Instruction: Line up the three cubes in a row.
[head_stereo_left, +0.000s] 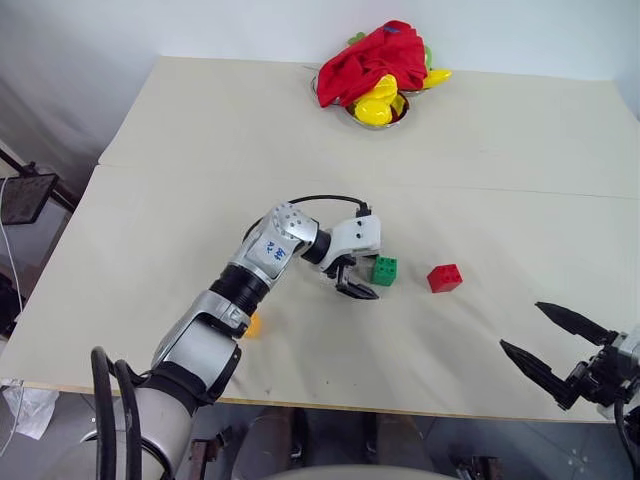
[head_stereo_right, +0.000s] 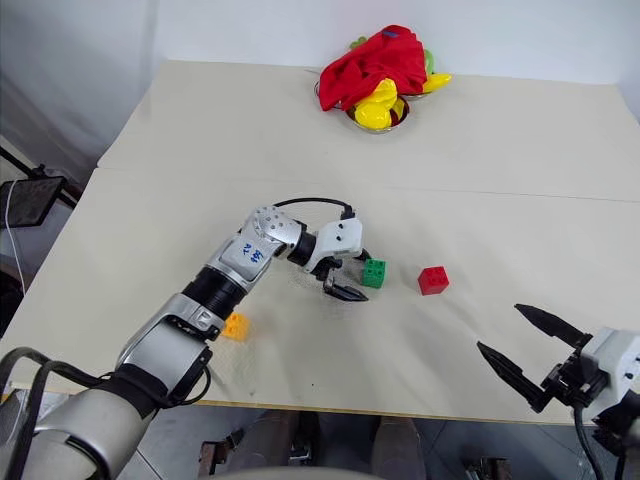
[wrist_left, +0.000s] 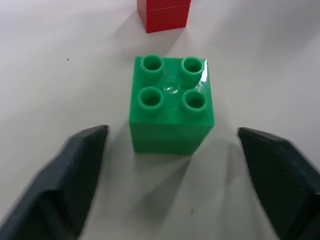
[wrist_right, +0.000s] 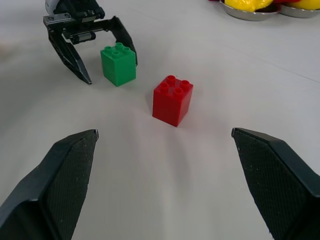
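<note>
On the table (head_stereo_left: 150, 220), going left to right: one orange cube (head_stereo_right: 236, 326) lies beside the left forearm, well behind its gripper. One green cube (wrist_left: 171, 105) stands studs-up just in front of the left gripper (head_stereo_left: 354, 282), whose fingers are spread wide to either side of it without touching. One red cube (head_stereo_left: 444, 278) sits near the green one. The right gripper (head_stereo_left: 552, 348) hangs wide open and empty.

Our left arm reaches forward and bends inward, its left hand (head_stereo_left: 358, 284) angled down with fingers spread apart, gripping nothing. Our right hand (head_stereo_left: 553, 345) hangs at our right side, roughly level, its two fingers likewise wide apart and empty.
</note>
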